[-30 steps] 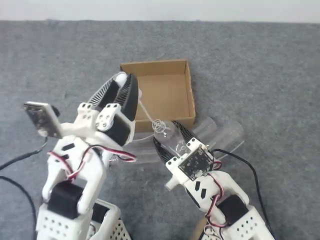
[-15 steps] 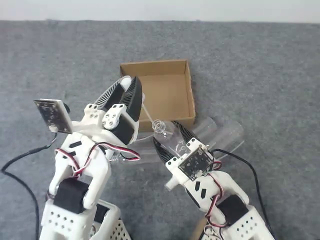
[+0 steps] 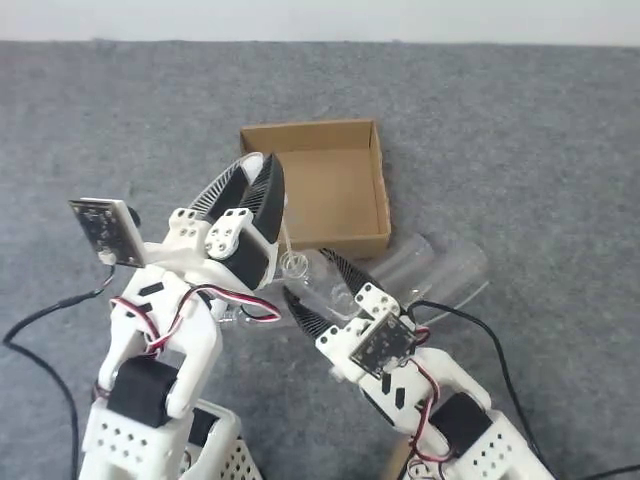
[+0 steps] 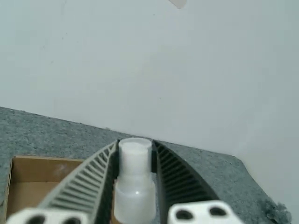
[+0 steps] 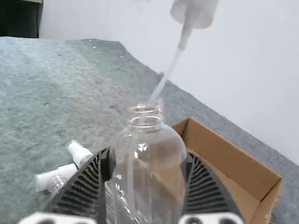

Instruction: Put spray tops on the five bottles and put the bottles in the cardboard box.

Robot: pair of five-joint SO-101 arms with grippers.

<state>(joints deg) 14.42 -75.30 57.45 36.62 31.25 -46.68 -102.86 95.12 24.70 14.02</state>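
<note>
The right gripper (image 3: 303,271) has its fingers closed on a clear bottle (image 5: 147,158), held upright just before the cardboard box (image 3: 335,190). The thin tube (image 5: 166,77) of a white spray top (image 4: 135,182) reaches into its neck. The left gripper (image 4: 135,144) has its fingers tight on this top. The box stands open on the grey worktop (image 3: 500,130).
</note>
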